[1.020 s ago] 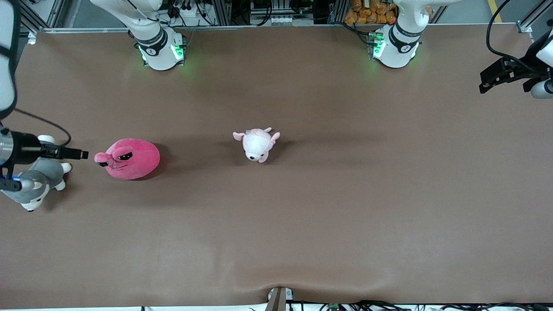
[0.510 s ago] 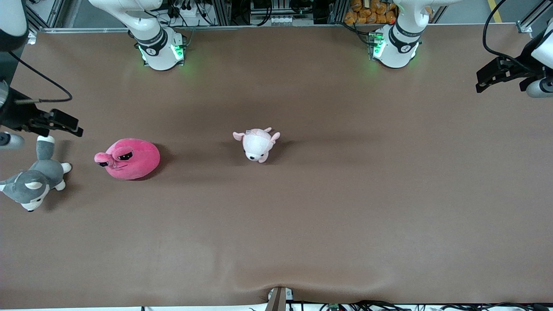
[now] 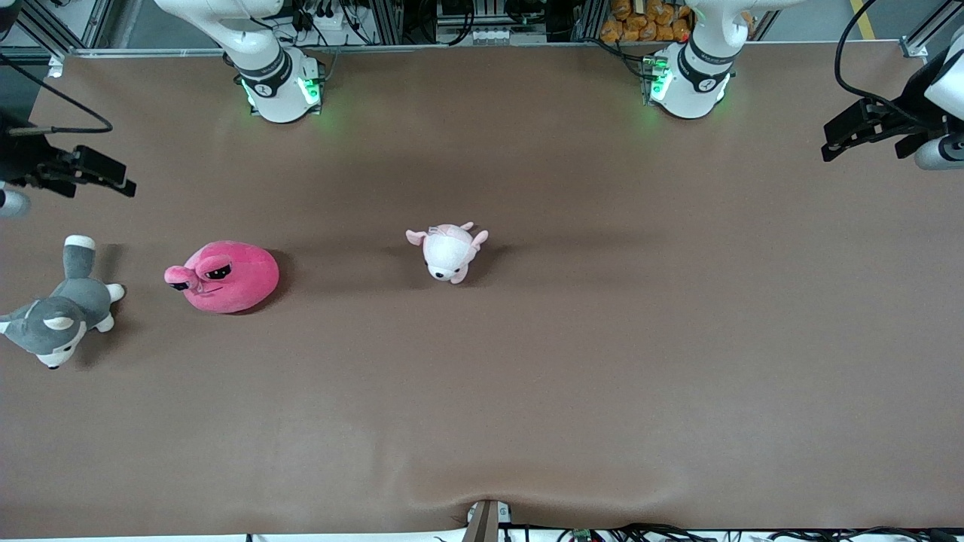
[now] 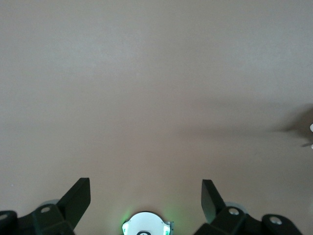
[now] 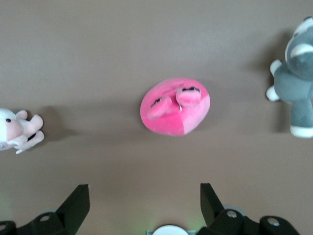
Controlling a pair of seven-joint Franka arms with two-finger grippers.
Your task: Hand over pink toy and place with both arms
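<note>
Pink toy (image 3: 224,276) sits on the worktop; right end effector (image 3: 90,175), spread wide, hovers at its ten o'clock; left end effector (image 3: 858,132) waits, spread too.

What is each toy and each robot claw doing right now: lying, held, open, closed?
Bright pink plush toy: lying on the table, not held.
Pale pink plush toy: lying near the table's middle, untouched.
Grey plush dog: lying at the right arm's end, untouched.
Right gripper: open, empty, in the air above the table near the grey dog.
Left gripper: open, empty, waiting over the left arm's end.
</note>
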